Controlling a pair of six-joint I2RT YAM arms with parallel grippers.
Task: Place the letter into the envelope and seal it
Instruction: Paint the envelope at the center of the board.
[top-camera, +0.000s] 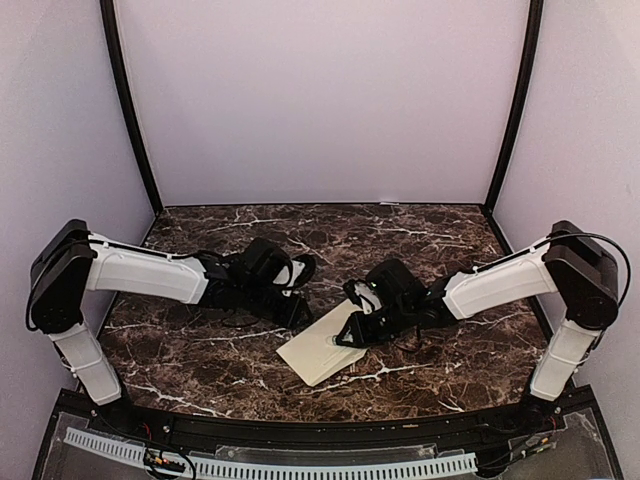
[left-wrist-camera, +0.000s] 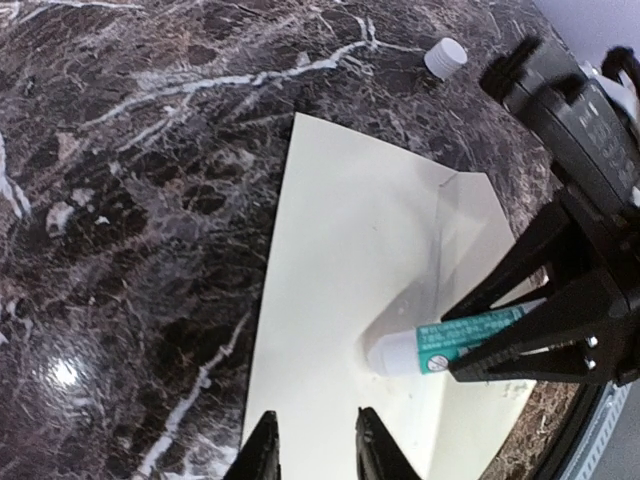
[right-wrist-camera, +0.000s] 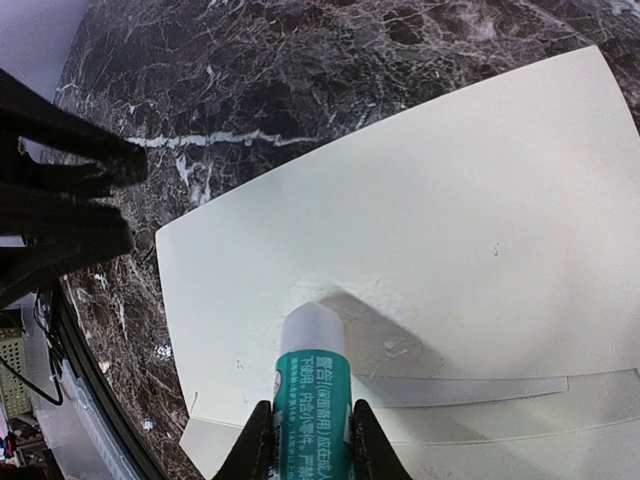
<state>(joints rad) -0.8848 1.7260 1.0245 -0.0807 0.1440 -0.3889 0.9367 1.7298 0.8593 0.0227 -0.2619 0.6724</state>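
Note:
The cream envelope (top-camera: 322, 352) lies flat on the marble table, its flap (right-wrist-camera: 480, 440) folded open on the right arm's side. My right gripper (right-wrist-camera: 311, 405) is shut on a green-labelled glue stick (right-wrist-camera: 312, 385), whose white tip presses on the envelope (right-wrist-camera: 430, 190) near the flap fold. In the left wrist view the same glue stick (left-wrist-camera: 450, 340) slants down onto the paper. My left gripper (left-wrist-camera: 316, 415) hovers over the envelope's (left-wrist-camera: 340, 250) near edge, jaws slightly apart with nothing between them. The letter is out of view.
A small white cap (left-wrist-camera: 445, 57) stands on the dark marble table (top-camera: 200, 350) just beyond the envelope's far corner. The two grippers are close together over the envelope. Pale walls enclose the table on three sides.

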